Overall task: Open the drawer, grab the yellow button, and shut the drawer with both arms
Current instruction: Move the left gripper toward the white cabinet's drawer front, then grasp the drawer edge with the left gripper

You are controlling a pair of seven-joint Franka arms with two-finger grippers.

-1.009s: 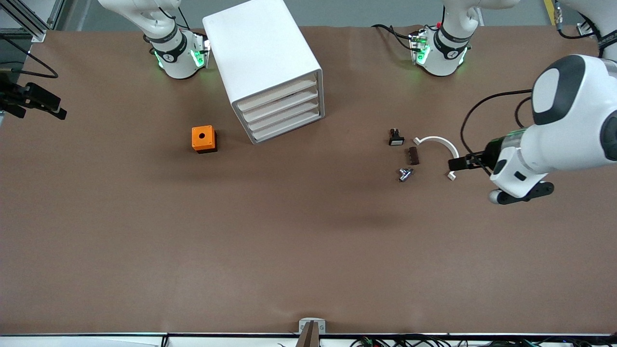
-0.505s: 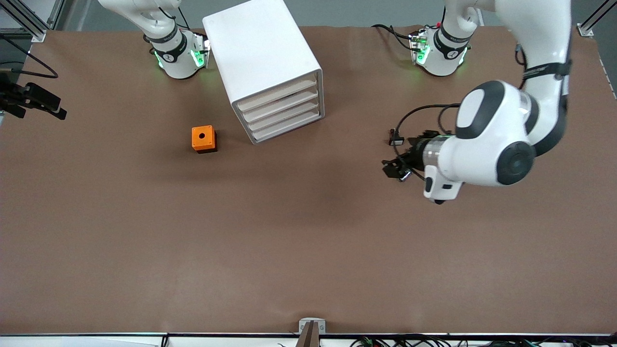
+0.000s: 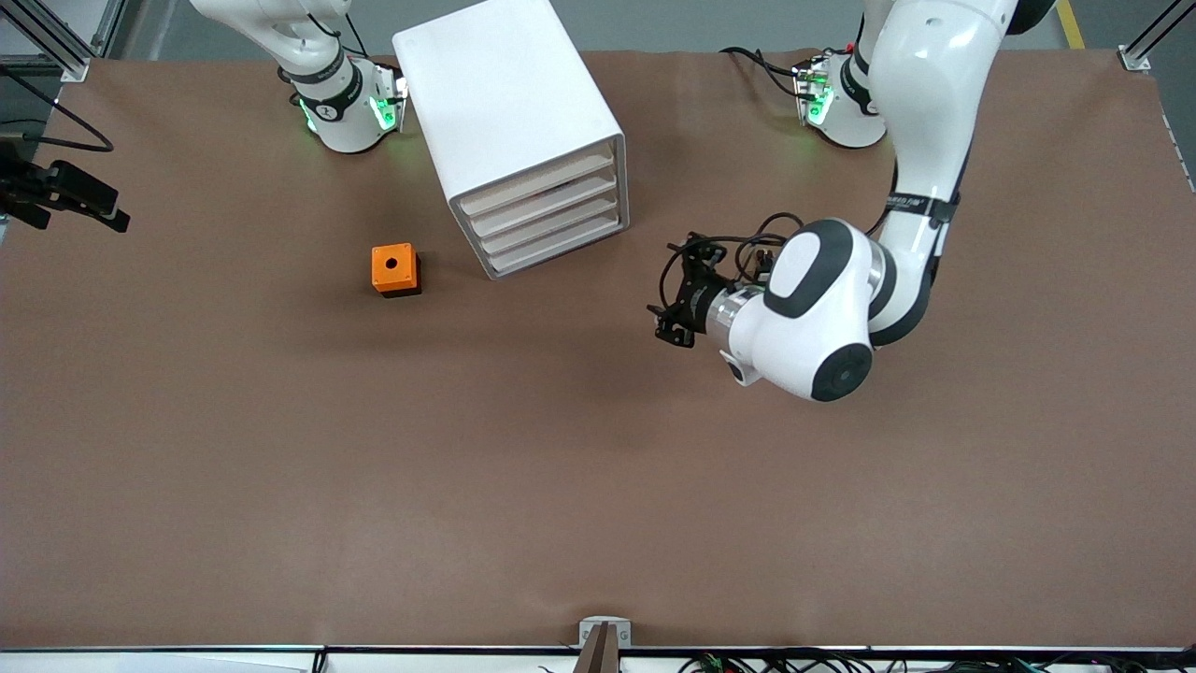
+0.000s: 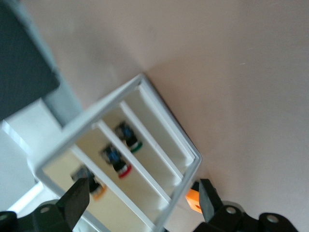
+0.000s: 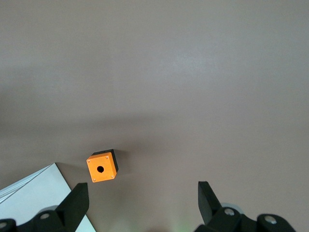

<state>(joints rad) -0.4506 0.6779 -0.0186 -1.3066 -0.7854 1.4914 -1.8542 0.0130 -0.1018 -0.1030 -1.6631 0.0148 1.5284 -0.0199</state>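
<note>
Front view: brown table [image 3: 467, 486], left pincer [image 3: 680, 297] and right pincer [image 5: 140, 203] both agape.

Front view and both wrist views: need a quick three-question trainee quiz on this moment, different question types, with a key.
1. True or false: one of the four shallow white drawers in the white boxy cabinet is pulled out.
2. Pick one. The left gripper is: A) shut on a part; B) open, over the brown table near the cabinet; C) inside a drawer.
3. Fill in: the right gripper hangs open over the table near the orange cube with a hole, which lies toward the ____ arm's end of the table from the cabinet.

Key: 1 false; 2 B; 3 right.
</note>
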